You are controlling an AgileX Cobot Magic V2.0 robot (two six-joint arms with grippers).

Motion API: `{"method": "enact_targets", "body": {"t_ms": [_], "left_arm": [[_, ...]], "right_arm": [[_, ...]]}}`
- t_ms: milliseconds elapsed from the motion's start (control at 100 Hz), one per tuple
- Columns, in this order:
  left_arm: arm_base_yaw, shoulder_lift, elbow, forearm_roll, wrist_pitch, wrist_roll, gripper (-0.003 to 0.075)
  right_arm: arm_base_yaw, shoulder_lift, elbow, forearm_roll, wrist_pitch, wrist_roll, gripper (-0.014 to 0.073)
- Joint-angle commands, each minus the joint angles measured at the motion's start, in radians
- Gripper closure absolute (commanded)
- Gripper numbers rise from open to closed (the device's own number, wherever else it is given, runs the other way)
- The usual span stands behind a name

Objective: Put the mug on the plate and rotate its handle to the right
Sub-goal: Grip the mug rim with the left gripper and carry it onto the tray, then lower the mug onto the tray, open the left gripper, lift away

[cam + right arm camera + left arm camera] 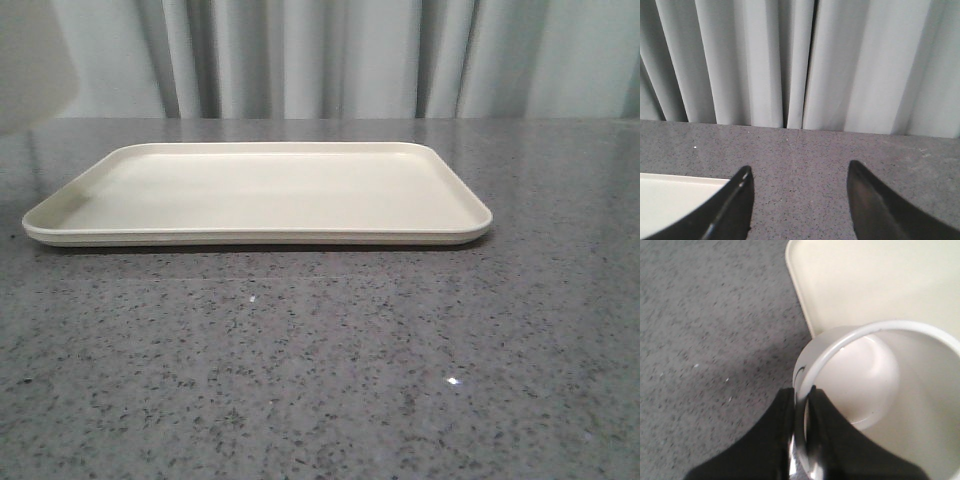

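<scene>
**Mug pinched by its rim, beside the tray corner**

Our left gripper (802, 440) clenched the wall of the white straight-sided mug (875, 400), held above grey stone beside a corner of the flat cream rectangular plate (880, 285). Our right gripper (799, 200) was spread, empty. Handle and printed face were hidden; front view showed only part of the mug, blurred, at its upper left edge.

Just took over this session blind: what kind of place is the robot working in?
Probably a lab or test bench, not a real kitchen: a speckled grey counter, plain grey curtains behind, and just a tray and mug.
</scene>
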Motion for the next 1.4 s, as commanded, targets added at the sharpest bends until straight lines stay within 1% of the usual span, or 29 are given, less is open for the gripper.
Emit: {"method": "enact_targets", "body": {"t_ms": [0,270,450,740,970,1390], "left_arm": [[-0.060,0.027,-0.076,-0.019,-0.072,-0.004,0.0741],[-0.183,0.192,-0.212,-0.035,-0.099,-0.004,0.0740],[-0.223,0.273,-0.262,-0.055,-0.126,-0.004,0.0740],[-0.232,0.362,-0.279,-0.106,-0.146,-0.004,0.0740],[-0.232,0.388,-0.279,-0.123,-0.144,-0.002,0.0740],[-0.232,0.409,-0.279,-0.143,-0.133,0.000,0.0740]], "right_arm": [[-0.006,0.007,-0.033,-0.009,-0.069,-0.007,0.0167],[-0.006,0.007,-0.033,-0.013,-0.068,-0.007,0.0167],[-0.006,0.008,-0.033,-0.017,-0.069,-0.007,0.0167],[-0.006,0.059,-0.033,-0.021,-0.051,-0.007,0.0167],[-0.006,0.106,-0.033,-0.021,-0.046,-0.007,0.0167],[-0.006,0.107,-0.033,-0.021,-0.047,-0.007,0.0167]]}}
